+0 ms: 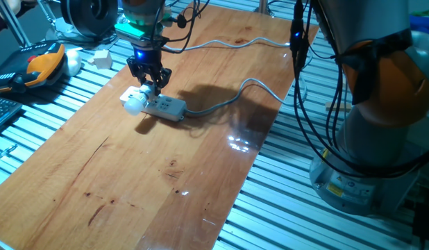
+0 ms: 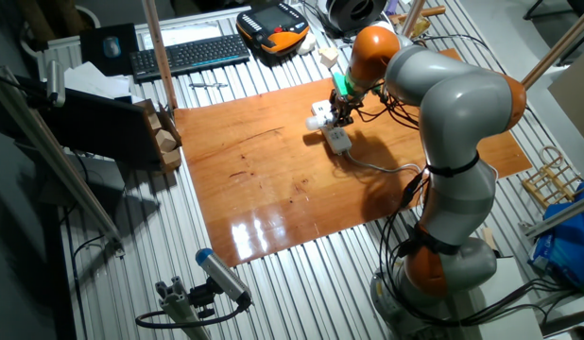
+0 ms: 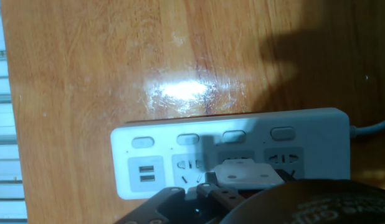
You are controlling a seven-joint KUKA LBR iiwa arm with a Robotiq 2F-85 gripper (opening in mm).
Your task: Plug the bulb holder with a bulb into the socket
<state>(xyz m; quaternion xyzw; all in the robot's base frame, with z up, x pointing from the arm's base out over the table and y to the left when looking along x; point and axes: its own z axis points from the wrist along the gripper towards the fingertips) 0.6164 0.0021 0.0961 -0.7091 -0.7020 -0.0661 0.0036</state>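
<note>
Gripping the small white plastic bulb holder point(image 3: 248, 173), our black two-finger gripper point(image 1: 151, 82) sits closed on it right over the long white rectangular power strip socket point(image 3: 230, 149), near the middle of the wooden desk's point(image 1: 152, 180) long edge. The round white bulb point(image 1: 135, 105) juts out over the strip's long side. We can't confirm pin alignment, so pushing skewed could jam the prongs or shove the strip along its grey cable point(image 1: 221, 104).

I see a glossy wooden board point(image 1: 152, 180) on a slatted metal bench point(image 1: 284, 201). The socket point(image 1: 166, 106) lies flat on the board, its grey cable point(image 1: 221, 104) trailing across the wood.
</note>
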